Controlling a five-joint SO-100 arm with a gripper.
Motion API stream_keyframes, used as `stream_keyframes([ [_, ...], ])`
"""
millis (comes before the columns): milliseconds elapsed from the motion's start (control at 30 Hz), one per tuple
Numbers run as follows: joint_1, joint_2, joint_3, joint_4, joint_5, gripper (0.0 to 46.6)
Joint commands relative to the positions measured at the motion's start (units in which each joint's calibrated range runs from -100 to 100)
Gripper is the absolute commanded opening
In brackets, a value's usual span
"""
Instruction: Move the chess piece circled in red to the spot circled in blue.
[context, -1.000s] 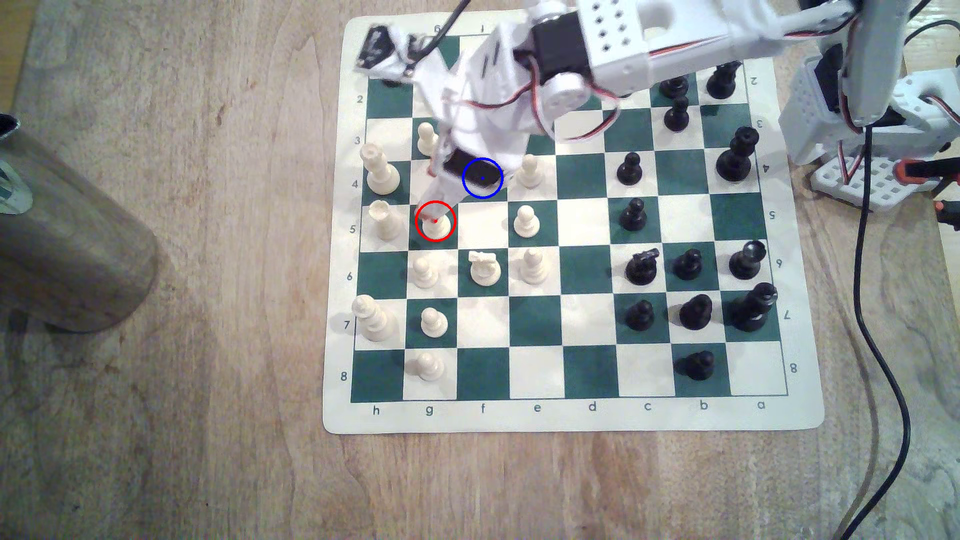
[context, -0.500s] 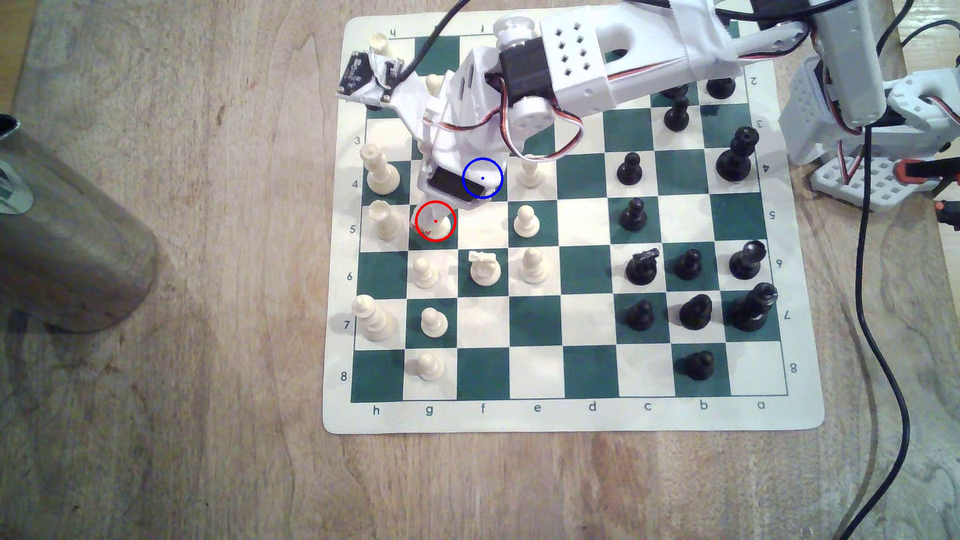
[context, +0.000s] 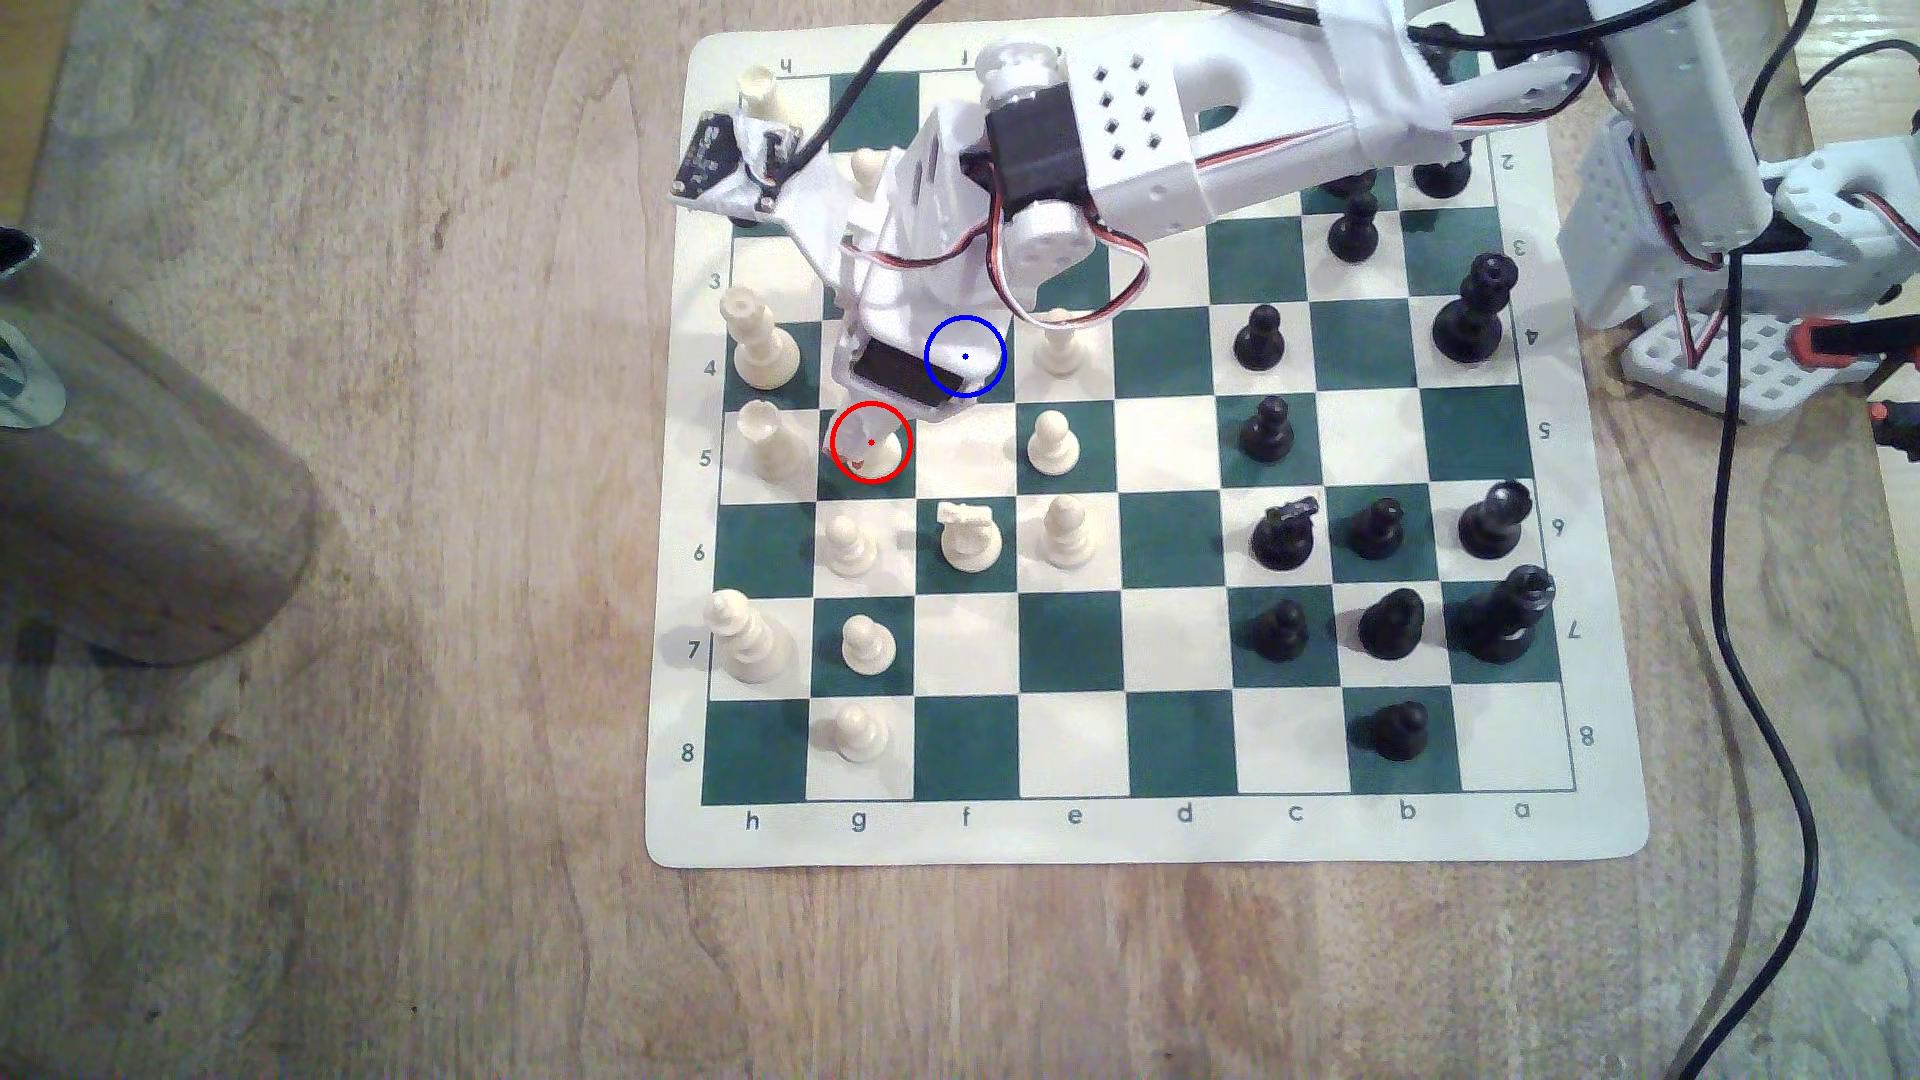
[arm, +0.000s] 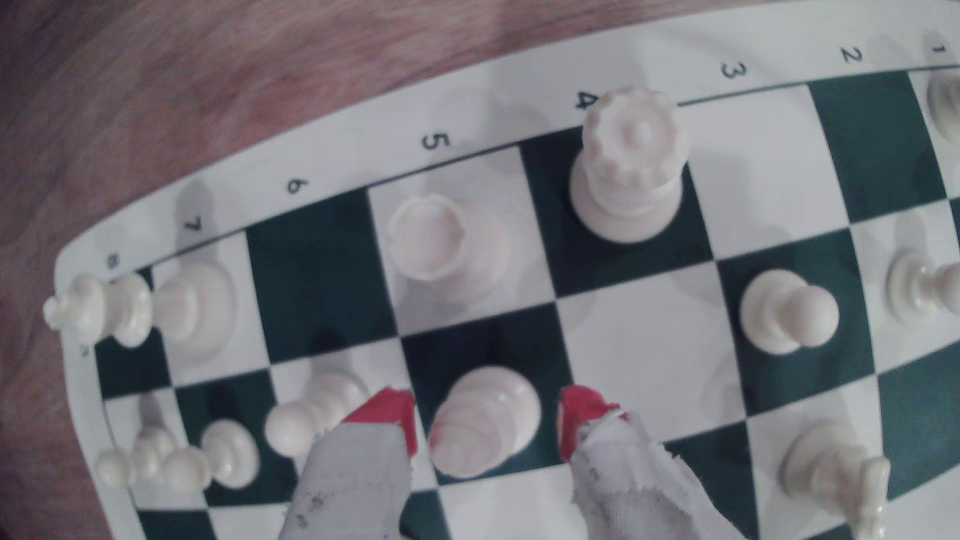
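Observation:
The chess piece (context: 883, 460), a cream bishop, stands upright on the dark green square ringed in red. In the wrist view the chess piece (arm: 485, 420) sits between my two red-tipped fingers (arm: 389, 415), with a gap on each side. My gripper (context: 871, 434) is open around it, reaching down from the top of the exterior view. The spot's blue ring (context: 1003, 358) is drawn one square diagonally up and to the exterior view's right. The gripper's body covers most of that square.
Cream pieces crowd close: a rook (context: 769, 441) and a queen (context: 758, 343) to the exterior view's left, a pawn (context: 850, 542) and a knight (context: 968, 535) below, pawns (context: 1051, 441) to the right. A metal cylinder (context: 135, 467) stands off the board (context: 1143, 831).
The arm has swung lower and slightly to the exterior view's left over the board. The fingertips have stayed at the red-ringed bishop, which has not moved.

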Motion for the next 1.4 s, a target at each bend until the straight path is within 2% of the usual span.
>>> stream_keyframes([
  [0,-0.50,-1.80,-5.96,0.09,-0.24,14.4],
  [700,-0.82,0.33,-5.14,0.26,-0.44,13.1],
  [833,-0.82,0.24,-5.60,0.26,-0.44,10.7],
  [1000,-0.97,0.07,-5.78,0.26,-0.34,0.9],
  [1367,-1.52,-7.82,-9.31,2.38,-1.07,0.3],
])
